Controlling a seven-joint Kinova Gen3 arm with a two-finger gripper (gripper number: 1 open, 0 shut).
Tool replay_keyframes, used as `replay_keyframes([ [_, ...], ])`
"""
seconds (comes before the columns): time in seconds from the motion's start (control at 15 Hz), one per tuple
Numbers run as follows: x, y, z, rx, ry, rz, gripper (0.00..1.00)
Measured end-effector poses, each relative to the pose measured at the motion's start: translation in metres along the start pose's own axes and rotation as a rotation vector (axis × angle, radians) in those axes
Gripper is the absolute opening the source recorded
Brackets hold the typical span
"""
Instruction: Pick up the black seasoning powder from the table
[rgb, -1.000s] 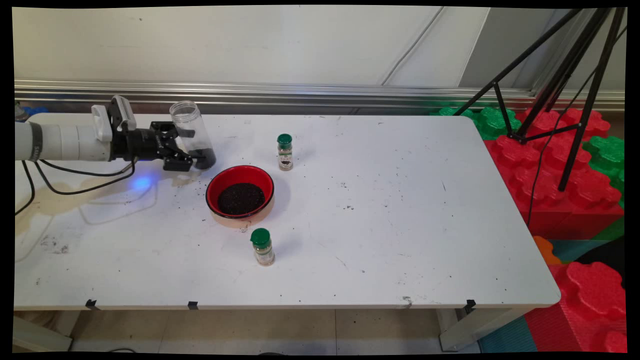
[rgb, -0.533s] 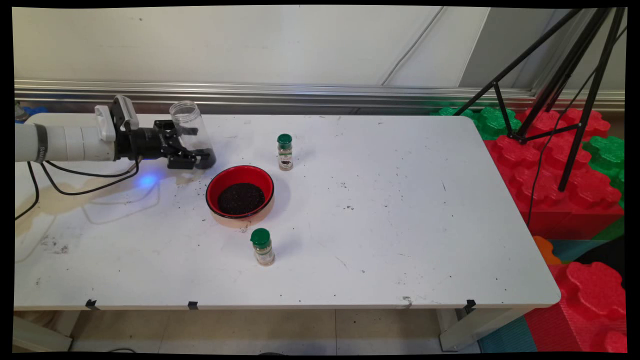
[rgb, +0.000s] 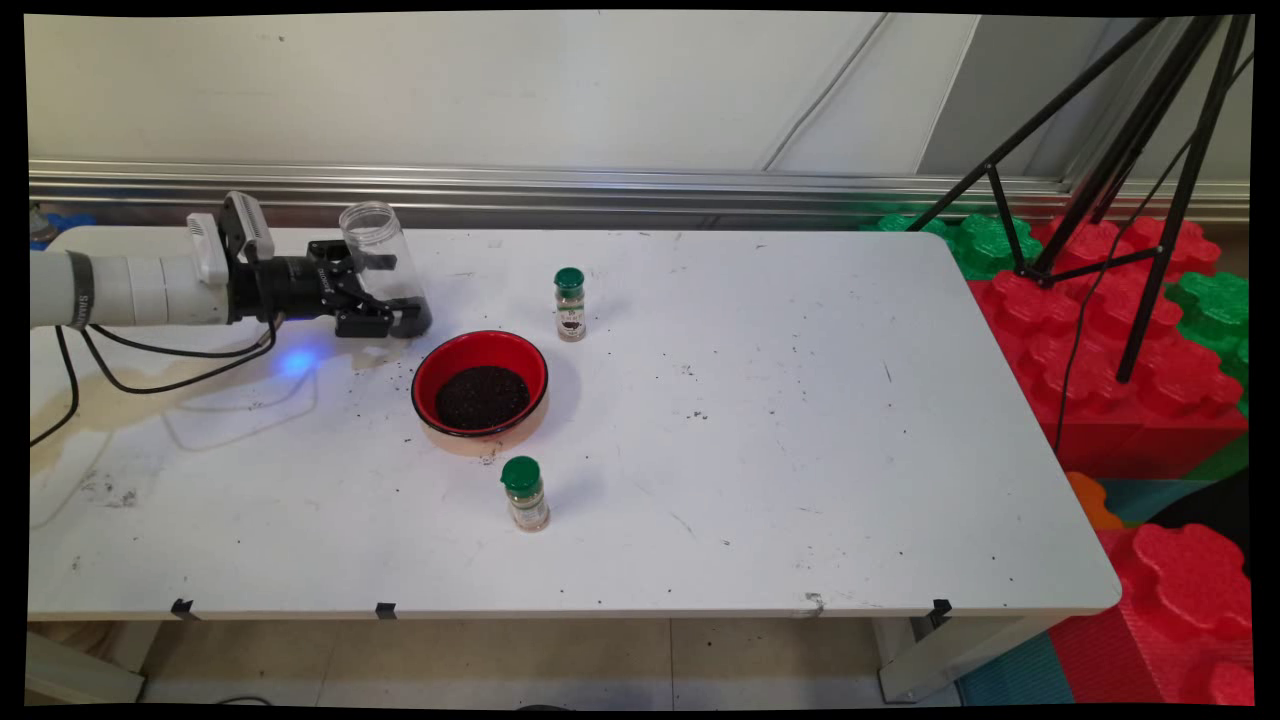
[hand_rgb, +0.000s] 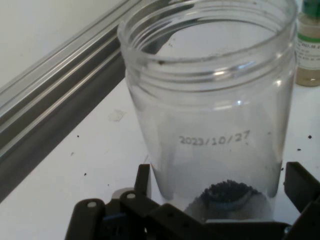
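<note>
Clear jar (rgb: 381, 262) holds a few dark grains; red bowl (rgb: 481, 384) holds many; claw (rgb: 392, 293) grasps the jar's base.

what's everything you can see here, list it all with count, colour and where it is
clear plastic jar: 1, transparent, open top, a few dark grains at its bottom, far left of table, between the pincer's fingers
bowl: 1, red, holding dark grains, right of the jar
spice bottles: 2, green caps, one behind the bowl, one in front
table: 1, white, speckled with stray grains
foam blocks: several, red and green, right of table
tripod: 1, black, over the blocks
pincer: 1, black, on the white arm, fingers either side of the jar
</note>
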Motion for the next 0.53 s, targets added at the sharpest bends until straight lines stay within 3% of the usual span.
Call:
replay_keyframes([
  [0.53,-0.0093,0.0014,-0.0007,-0.015,0.048,0.007,1.0],
])
